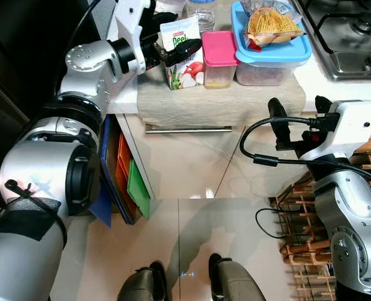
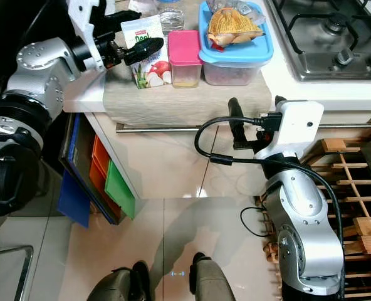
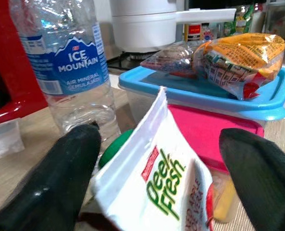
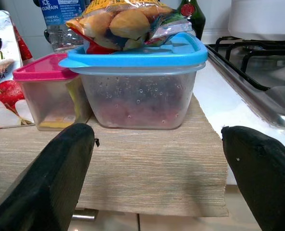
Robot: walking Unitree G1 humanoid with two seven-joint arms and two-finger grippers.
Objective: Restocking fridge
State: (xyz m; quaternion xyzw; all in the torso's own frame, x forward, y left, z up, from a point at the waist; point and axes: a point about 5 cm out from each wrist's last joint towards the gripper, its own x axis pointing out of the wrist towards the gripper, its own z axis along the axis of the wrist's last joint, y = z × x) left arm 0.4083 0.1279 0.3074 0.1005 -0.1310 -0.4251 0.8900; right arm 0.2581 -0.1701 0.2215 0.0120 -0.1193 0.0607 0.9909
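A white Peel Fresh juice carton (image 1: 184, 59) stands on a beige mat (image 1: 217, 103) on the counter. My left gripper (image 1: 179, 41) is open around the carton's top; one finger (image 3: 60, 183) nearly touches it and the other (image 3: 258, 178) stands a little apart. Right of the carton sit a pink-lidded tub (image 1: 219, 59) and a blue-lidded tub (image 1: 270, 56) with a bag of snacks (image 1: 270, 25) on top. A water bottle (image 3: 70, 62) stands behind the carton. My right gripper (image 1: 298, 116) is open in front of the counter edge, facing the blue-lidded tub (image 4: 140, 96).
A gas hob (image 1: 348, 37) lies at the counter's right end. A wooden wine rack (image 1: 361, 188) stands by my right arm. Coloured boards (image 1: 126, 182) lean in the gap left of the cabinet. A drawer handle (image 1: 188, 130) runs under the counter edge.
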